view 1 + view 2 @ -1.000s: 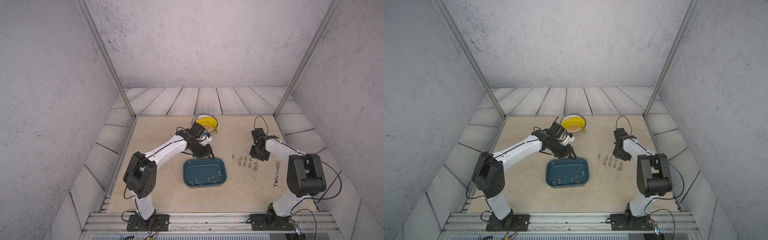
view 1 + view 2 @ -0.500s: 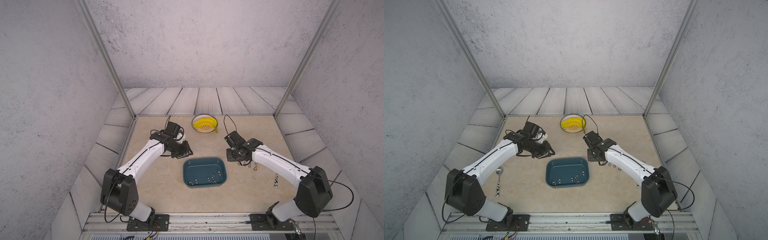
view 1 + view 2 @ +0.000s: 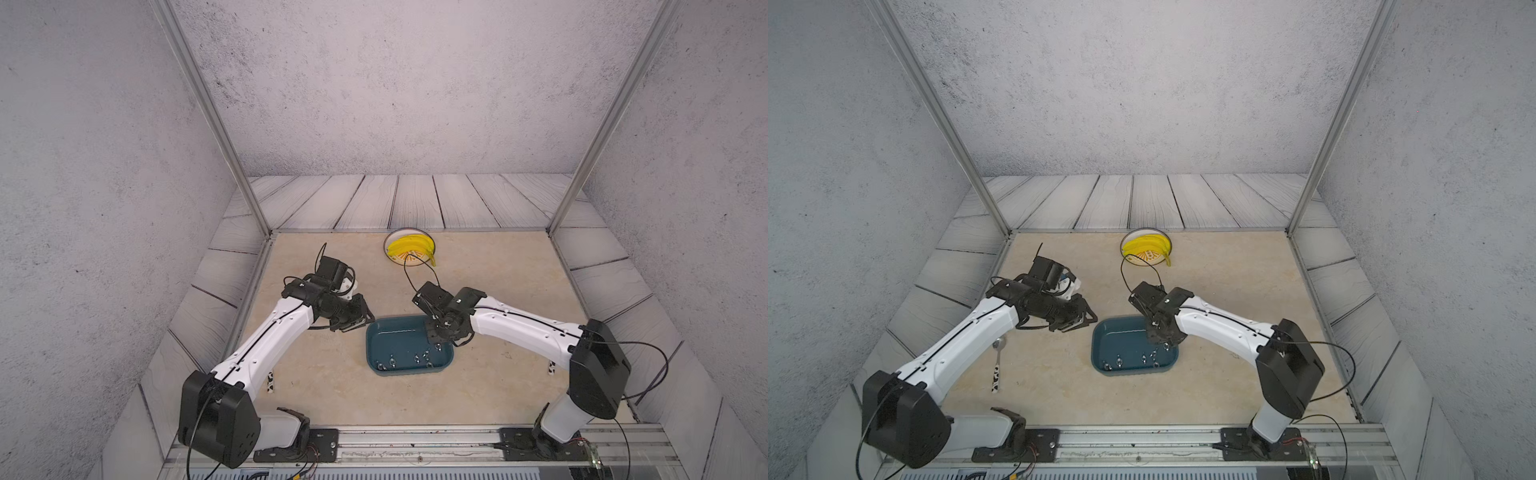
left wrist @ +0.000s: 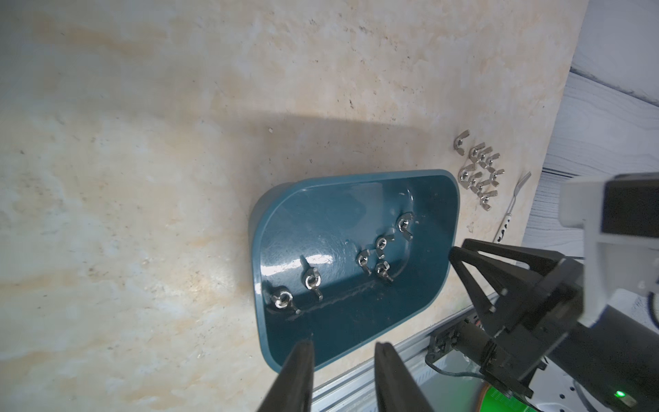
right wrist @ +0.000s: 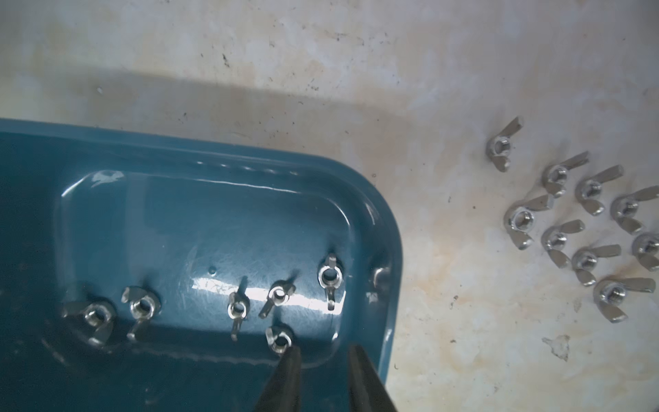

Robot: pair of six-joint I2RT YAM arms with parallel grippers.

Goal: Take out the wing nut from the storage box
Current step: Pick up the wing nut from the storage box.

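Hovering empty, right gripper overhangs 6 wing nuts in the storage box.

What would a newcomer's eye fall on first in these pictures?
The dark teal storage box in the middle of the table holds six shiny wing nuts. The right gripper hangs over it, jaws apart and empty. Yellow bananas lie on a plate at the back.
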